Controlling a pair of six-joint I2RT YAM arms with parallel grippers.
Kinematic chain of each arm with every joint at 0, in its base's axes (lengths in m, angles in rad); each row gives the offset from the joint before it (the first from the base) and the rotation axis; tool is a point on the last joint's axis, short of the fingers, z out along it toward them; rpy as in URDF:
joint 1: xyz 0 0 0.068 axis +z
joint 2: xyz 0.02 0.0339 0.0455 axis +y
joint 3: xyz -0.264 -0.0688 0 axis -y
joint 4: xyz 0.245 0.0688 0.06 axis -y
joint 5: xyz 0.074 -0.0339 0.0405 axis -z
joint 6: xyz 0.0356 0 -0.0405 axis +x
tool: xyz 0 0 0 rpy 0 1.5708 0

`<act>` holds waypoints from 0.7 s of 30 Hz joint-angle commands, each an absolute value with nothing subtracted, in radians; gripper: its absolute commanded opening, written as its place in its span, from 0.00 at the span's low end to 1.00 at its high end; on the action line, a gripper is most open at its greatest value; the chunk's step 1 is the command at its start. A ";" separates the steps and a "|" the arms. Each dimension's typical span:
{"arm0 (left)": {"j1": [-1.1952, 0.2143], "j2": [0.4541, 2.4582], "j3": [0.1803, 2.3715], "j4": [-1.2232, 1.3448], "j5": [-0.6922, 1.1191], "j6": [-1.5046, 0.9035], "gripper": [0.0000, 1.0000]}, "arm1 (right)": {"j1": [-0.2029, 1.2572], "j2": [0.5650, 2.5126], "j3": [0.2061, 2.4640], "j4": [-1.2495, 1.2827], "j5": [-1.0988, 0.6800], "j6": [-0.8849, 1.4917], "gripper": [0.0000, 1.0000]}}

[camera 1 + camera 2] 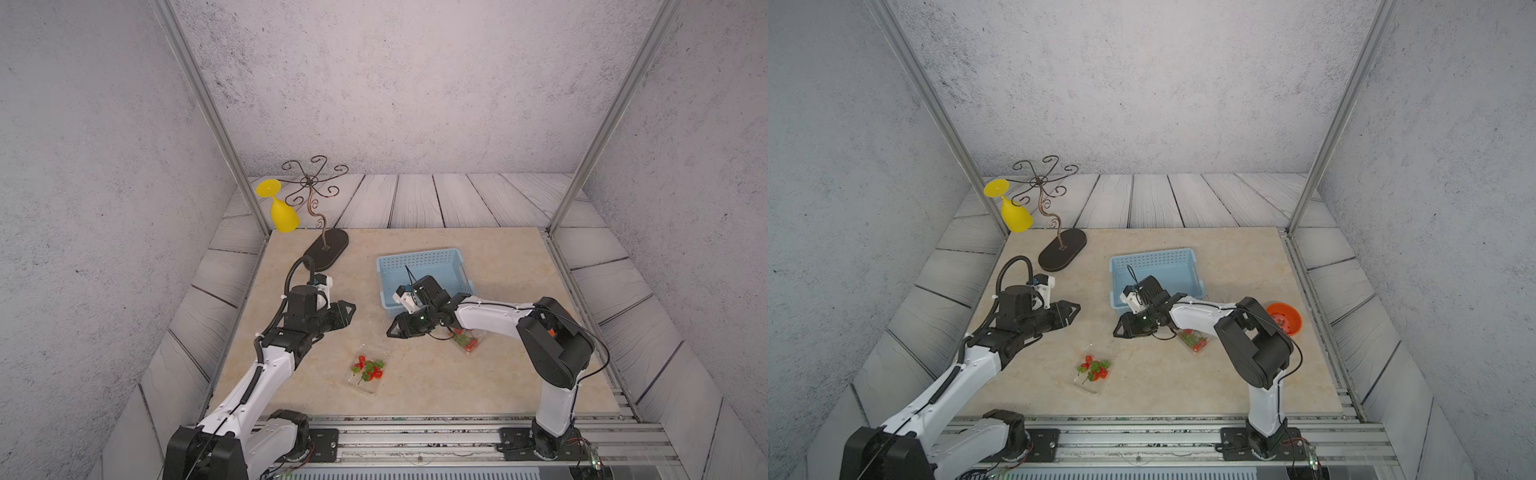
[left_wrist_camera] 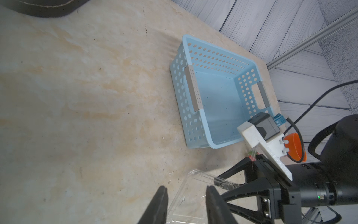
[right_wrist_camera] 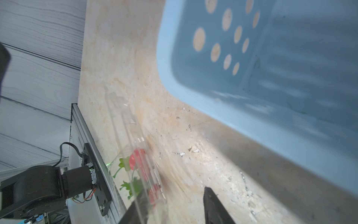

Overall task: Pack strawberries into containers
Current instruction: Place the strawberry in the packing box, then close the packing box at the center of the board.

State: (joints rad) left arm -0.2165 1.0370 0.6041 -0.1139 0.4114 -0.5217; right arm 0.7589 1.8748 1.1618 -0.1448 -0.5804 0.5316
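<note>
Top view: one box (image 1: 1098,387) of strawberries (image 1: 1096,368) is sitting in the middle, more waiting in a second box under the right arm. Left wrist: left gripper (image 2: 186,187) is hanging above an empty box (image 2: 201,179), jaws partway open. Right wrist: right gripper (image 3: 174,191) is hanging with jaws spread partway, nothing between them, beside another filled box (image 3: 133,133). Guessing the empty box is getting filled next.

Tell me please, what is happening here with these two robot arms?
Two arms are packing strawberries into clear containers. The left pincer appears partly open above an empty clear container beside the blue basket, which is empty too. The right pincer stands open near the basket. Two more containers already hold berries: the front container and the container under the right arm.
</note>
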 commanded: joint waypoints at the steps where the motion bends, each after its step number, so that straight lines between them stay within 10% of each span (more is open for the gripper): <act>1: -0.221 1.042 0.625 -0.093 0.402 -0.528 0.37 | 0.762 1.871 1.183 -0.148 -0.630 0.494 0.46; 21: -0.173 1.034 0.773 -0.267 0.442 -0.415 0.37 | 0.828 1.745 1.177 -0.209 -0.808 0.375 0.42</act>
